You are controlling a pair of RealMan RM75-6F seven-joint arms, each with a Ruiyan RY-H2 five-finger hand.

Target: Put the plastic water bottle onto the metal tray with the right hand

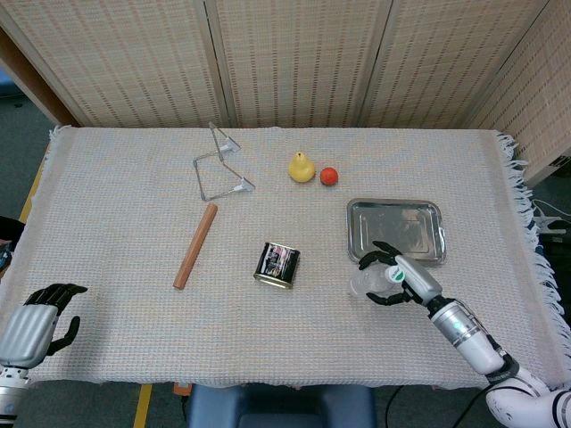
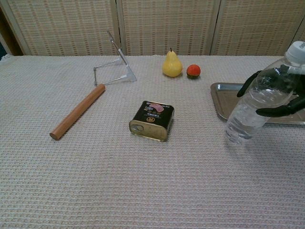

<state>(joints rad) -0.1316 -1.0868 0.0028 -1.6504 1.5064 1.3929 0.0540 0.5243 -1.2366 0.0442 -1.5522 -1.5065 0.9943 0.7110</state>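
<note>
The clear plastic water bottle (image 2: 259, 100) with a white cap leans to the right, its base close to the cloth just in front of the tray's near left corner. My right hand (image 2: 281, 98) grips its upper body, black fingers wrapped around it. From the head view the bottle (image 1: 368, 283) lies in the right hand (image 1: 393, 275) just below the tray. The metal tray (image 1: 395, 230) lies flat and bare on the right side of the table; the chest view shows its rim (image 2: 224, 102). My left hand (image 1: 40, 319) rests at the near left edge, holding nothing.
A dark tin can (image 1: 277, 265) lies left of the bottle. A wooden stick (image 1: 195, 245) and a wire stand (image 1: 220, 165) lie further left. A yellow pear (image 1: 302, 167) and a small red fruit (image 1: 329, 176) sit behind the tray.
</note>
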